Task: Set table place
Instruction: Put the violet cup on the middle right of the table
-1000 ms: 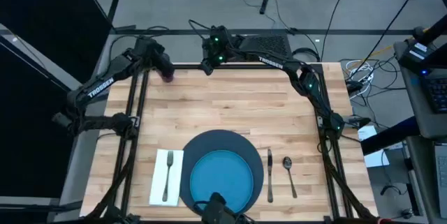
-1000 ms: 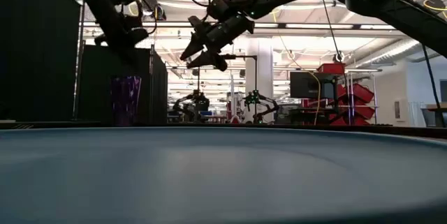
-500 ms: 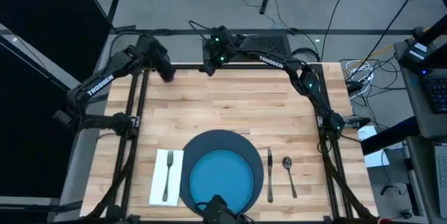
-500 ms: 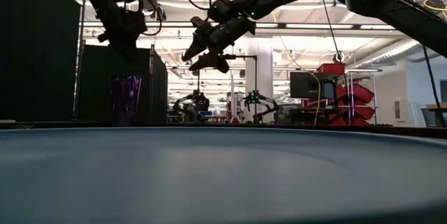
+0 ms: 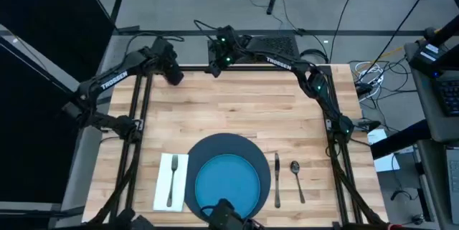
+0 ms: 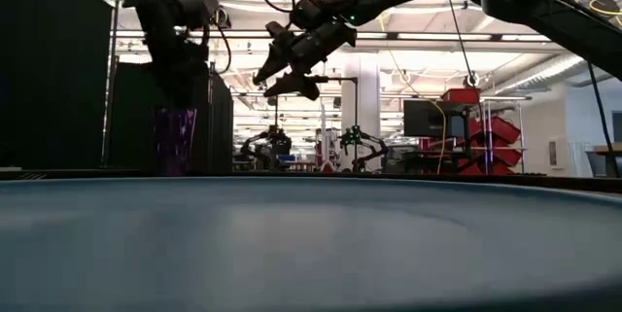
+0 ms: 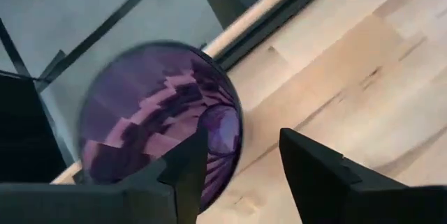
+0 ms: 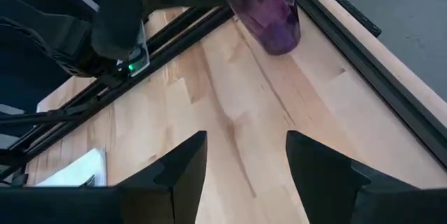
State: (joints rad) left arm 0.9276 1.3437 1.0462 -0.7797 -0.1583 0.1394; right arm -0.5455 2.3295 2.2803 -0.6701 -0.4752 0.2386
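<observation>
While the left gripper [image 7: 241,161] hung over the far left corner of the worktop [image 5: 237,108], its fingers [image 7: 187,165] stood apart and gripped nothing. The cup [image 7: 159,116] stood upright just beyond them and a little to one side, so that one finger lay across its rim and the other over bare wood. In the low view the same gripper [image 6: 180,84] was right above the cup [image 6: 175,139]; whether it touched the rim could not be told. The cup's long axis ran straight up, mouth open to the gripper, so I judged the coming grasp to turn on centring the fingers across the rim or wall and then descending.

Further right, the right gripper [image 8: 241,158] was raised over the far edge near the middle, fingers [image 8: 178,168] spread and empty, with the cup [image 8: 269,8] ahead of it but well apart. The left arm was plainly the nearer one.

At the near edge lay the rest of the place: napkin [image 5: 164,182] with the fork [image 5: 172,180] on it, then the mat [image 5: 247,147] carrying the plate [image 5: 228,185], then the knife [image 5: 277,180] and the spoon [image 5: 297,180]. Only the cup looked still to be brought over, well apart from that setting.
</observation>
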